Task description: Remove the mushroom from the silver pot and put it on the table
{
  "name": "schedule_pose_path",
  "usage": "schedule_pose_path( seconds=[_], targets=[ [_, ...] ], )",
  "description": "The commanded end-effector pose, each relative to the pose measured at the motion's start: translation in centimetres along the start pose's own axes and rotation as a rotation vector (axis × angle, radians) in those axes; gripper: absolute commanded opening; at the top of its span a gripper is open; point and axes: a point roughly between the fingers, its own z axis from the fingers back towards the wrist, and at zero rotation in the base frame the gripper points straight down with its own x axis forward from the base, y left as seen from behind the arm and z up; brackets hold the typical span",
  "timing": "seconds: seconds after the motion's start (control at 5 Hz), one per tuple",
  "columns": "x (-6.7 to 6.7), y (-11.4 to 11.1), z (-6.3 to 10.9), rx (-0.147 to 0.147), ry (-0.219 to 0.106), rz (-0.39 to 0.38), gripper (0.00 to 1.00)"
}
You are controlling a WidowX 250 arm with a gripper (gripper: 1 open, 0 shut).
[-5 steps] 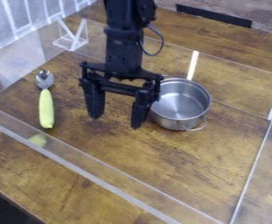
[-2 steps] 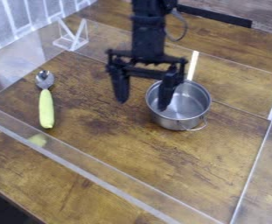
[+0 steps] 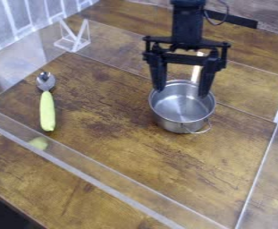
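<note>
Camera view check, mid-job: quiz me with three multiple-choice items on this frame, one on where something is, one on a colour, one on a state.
1. Where does the gripper stand?
A. Over the far rim of the silver pot
B. Above the spoon
C. At the near table edge

2. What colour is the handle of the spoon?
A. Red
B. Yellow-green
C. Black

3. How are the gripper's jaws?
A. Closed on the spoon
B. Closed empty
C. Open wide, holding nothing

Answers:
1 A, its fingers hang just behind and above the pot, which sits on the table.
2 B, the handle is yellow-green below the metal bowl of the spoon.
3 C, the two fingers stand far apart with only empty space between them.
</note>
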Motion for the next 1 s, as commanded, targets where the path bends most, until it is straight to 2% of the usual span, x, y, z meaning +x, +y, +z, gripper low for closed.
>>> schedule_pose_path(
  seconds=[0.0, 0.2, 0.6, 0.8],
  targets=[
    [0.3, -0.9, 1.6, -0.016, -0.062, -0.037, 1.00],
    [0.7, -0.6, 1.3, -0.010, -0.063, -0.046, 1.00],
    [1.7, 0.4, -1.0, -0.016, -0.082, 0.055, 1.00],
    [2.3, 1.1, -0.9, -0.011, -0.098, 0.089, 1.00]
  ],
)
